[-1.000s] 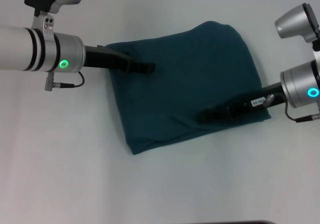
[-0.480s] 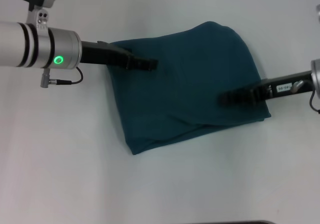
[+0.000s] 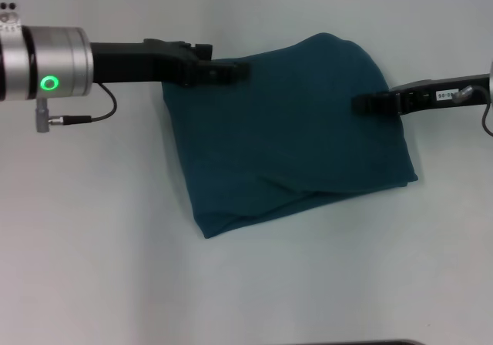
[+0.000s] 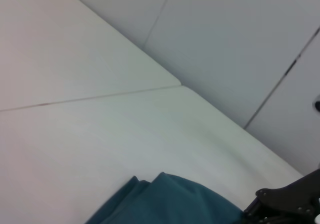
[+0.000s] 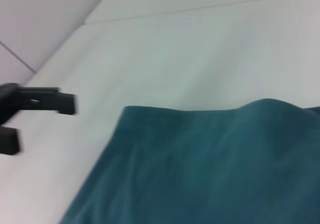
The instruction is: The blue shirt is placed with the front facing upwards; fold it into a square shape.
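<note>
We see blue shirt (image 3: 289, 133) folded into rough square on table (image 3: 92, 245); left gripper (image 3: 231, 72), right gripper (image 3: 362, 104) over edges, left fingers open, right finger state indiscernible (unclear whether finished).

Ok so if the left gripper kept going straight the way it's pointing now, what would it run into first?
Probably nothing on the table: the left gripper points across the far edge of the blue shirt toward the right gripper, its likeliest first contact; depth is unclear.

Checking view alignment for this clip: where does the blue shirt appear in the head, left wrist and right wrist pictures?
Head view: the blue shirt lies folded mid-frame between the left gripper and right gripper.
Left wrist view: only a corner shows, at the bottom edge.
Right wrist view: it fills the lower right.
Shared landmark: the white table.
</note>
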Action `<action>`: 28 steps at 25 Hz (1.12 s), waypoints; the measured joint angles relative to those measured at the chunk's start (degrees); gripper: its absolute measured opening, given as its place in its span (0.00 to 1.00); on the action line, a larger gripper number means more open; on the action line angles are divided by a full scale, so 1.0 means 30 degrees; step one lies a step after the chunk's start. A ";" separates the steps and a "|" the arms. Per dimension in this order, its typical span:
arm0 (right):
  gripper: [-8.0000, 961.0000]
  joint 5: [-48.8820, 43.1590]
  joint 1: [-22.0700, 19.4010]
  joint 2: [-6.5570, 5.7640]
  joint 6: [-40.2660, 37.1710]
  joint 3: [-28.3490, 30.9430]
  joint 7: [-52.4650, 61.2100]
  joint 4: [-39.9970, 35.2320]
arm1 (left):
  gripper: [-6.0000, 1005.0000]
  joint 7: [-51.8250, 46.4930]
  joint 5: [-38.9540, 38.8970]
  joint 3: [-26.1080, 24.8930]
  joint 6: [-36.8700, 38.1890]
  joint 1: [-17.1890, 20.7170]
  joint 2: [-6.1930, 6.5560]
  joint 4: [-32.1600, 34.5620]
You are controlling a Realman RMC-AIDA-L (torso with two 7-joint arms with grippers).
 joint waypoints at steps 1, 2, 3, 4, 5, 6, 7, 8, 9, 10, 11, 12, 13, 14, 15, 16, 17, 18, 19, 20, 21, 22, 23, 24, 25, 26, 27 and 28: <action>0.11 -0.0012 0.0017 0.0055 0.0464 -0.0147 -0.0001 0.0041 | 0.94 0.0000 -0.0137 -0.0041 -0.0004 0.0135 0.0007 -0.0060; 0.11 -0.0015 0.0028 0.0102 0.0882 -0.0272 -0.0003 0.0078 | 0.94 0.0000 -0.0241 -0.0114 -0.0005 0.0245 0.0019 -0.0089; 0.11 -0.0018 0.0041 0.0183 0.1309 -0.0385 -0.0029 0.0101 | 0.94 0.0001 -0.0292 -0.0226 -0.0002 0.0293 0.0033 -0.0085; 0.11 -0.0018 0.0054 0.0264 0.1692 -0.0485 -0.0075 0.0109 | 0.94 0.0001 -0.0320 -0.0321 0.0013 0.0325 0.0041 -0.0051; 0.11 -0.0009 0.0065 0.0375 0.2226 -0.0592 -0.0159 0.0110 | 0.94 0.0005 -0.0340 -0.0414 0.0040 0.0351 0.0045 -0.0001; 0.11 0.0010 0.0092 0.0477 0.2607 -0.0658 -0.0255 0.0112 | 0.94 0.0005 -0.0332 -0.0457 0.0052 0.0359 0.0044 0.0045; 0.11 0.0032 0.0133 0.0569 0.2959 -0.0706 -0.0350 0.0112 | 0.94 0.0006 -0.0294 -0.0464 0.0051 0.0371 0.0038 0.0066; 0.11 0.0073 0.0209 0.0655 0.3346 -0.0730 -0.0460 0.0113 | 0.94 0.0008 -0.0254 -0.0463 0.0046 0.0381 0.0029 0.0085; 0.11 0.0104 0.0303 0.0734 0.3659 -0.0732 -0.0583 0.0113 | 0.94 0.0011 -0.0237 -0.0463 0.0039 0.0382 0.0026 0.0090; 0.11 0.0151 0.0408 0.0808 0.3940 -0.0735 -0.0712 0.0112 | 0.94 0.0011 -0.0227 -0.0462 0.0032 0.0384 0.0024 0.0108; 0.11 0.0260 0.0503 0.0863 0.4060 -0.0735 -0.0860 0.0081 | 0.94 0.0012 -0.0221 -0.0456 0.0019 0.0387 0.0026 0.0146; 0.11 0.0392 0.0581 0.0904 0.4143 -0.0735 -0.1006 0.0045 | 0.94 0.0014 -0.0218 -0.0449 0.0014 0.0387 0.0030 0.0174; 0.11 0.0600 0.0666 0.0924 0.4143 -0.0736 -0.1164 -0.0016 | 0.94 0.0015 -0.0213 -0.0442 0.0006 0.0389 0.0035 0.0202; 0.11 0.0880 0.0717 0.0924 0.4110 -0.0737 -0.1284 -0.0044 | 0.94 0.0019 -0.0211 -0.0441 -0.0012 0.0392 0.0043 0.0235; 0.11 0.1152 0.0752 0.0902 0.4080 -0.0743 -0.1382 -0.0072 | 0.94 0.0043 -0.0209 -0.0437 -0.0016 0.0395 0.0046 0.0258; 0.11 0.1345 0.0763 0.0857 0.4085 -0.0742 -0.1432 -0.0092 | 0.94 0.0087 -0.0207 -0.0441 -0.0018 0.0395 0.0047 0.0276; 0.11 0.1494 0.0783 0.0809 0.4102 -0.0726 -0.1473 -0.0096 | 0.94 0.0149 -0.0205 -0.0441 -0.0018 0.0397 0.0047 0.0290; 0.11 0.1607 0.0791 0.0759 0.4145 -0.0689 -0.1494 -0.0098 | 0.94 0.0214 -0.0203 -0.0445 -0.0027 0.0399 0.0047 0.0296; 0.11 0.1644 0.0804 0.0729 0.4206 -0.0637 -0.1498 -0.0100 | 0.94 0.0263 -0.0200 -0.0446 -0.0040 0.0401 0.0046 0.0303; 0.11 0.1657 0.0821 0.0718 0.4288 -0.0624 -0.1497 -0.0101 | 0.94 0.0283 -0.0197 -0.0448 -0.0050 0.0404 0.0045 0.0307; 0.11 0.1664 0.0858 0.0718 0.4387 -0.0629 -0.1499 -0.0101 | 0.94 0.0292 -0.0196 -0.0451 -0.0055 0.0405 0.0043 0.0307; 0.11 0.1666 0.0894 0.0734 0.4610 -0.0661 -0.1499 -0.0103 | 0.94 0.0301 -0.0195 -0.0454 -0.0063 0.0408 0.0042 0.0307; 0.11 0.1666 0.0932 0.0768 0.4810 -0.0697 -0.1514 -0.0107 | 0.94 0.0315 -0.0195 -0.0453 -0.0068 0.0409 0.0040 0.0307; 0.11 0.1666 0.0980 0.0814 0.4979 -0.0723 -0.1562 -0.0101 | 0.94 0.0344 -0.0194 -0.0453 -0.0070 0.0413 0.0033 0.0307; 0.11 0.1665 0.1034 0.0851 0.5130 -0.0726 -0.1672 -0.0046 | 0.94 0.0382 -0.0194 -0.0453 -0.0070 0.0414 0.0025 0.0307; 0.11 0.1665 0.1101 0.0880 0.5246 -0.0730 -0.1798 0.0028 | 0.94 0.0415 -0.0194 -0.0453 -0.0069 0.0415 0.0017 0.0306; 0.11 0.1666 0.1184 0.0898 0.5440 -0.0747 -0.1899 0.0168 | 0.94 0.0436 -0.0194 -0.0452 -0.0070 0.0416 0.0010 0.0307; 0.11 0.1670 0.1261 0.0914 0.5628 -0.0781 -0.1963 0.0314 | 0.94 0.0450 -0.0194 -0.0454 -0.0070 0.0416 0.0007 0.0307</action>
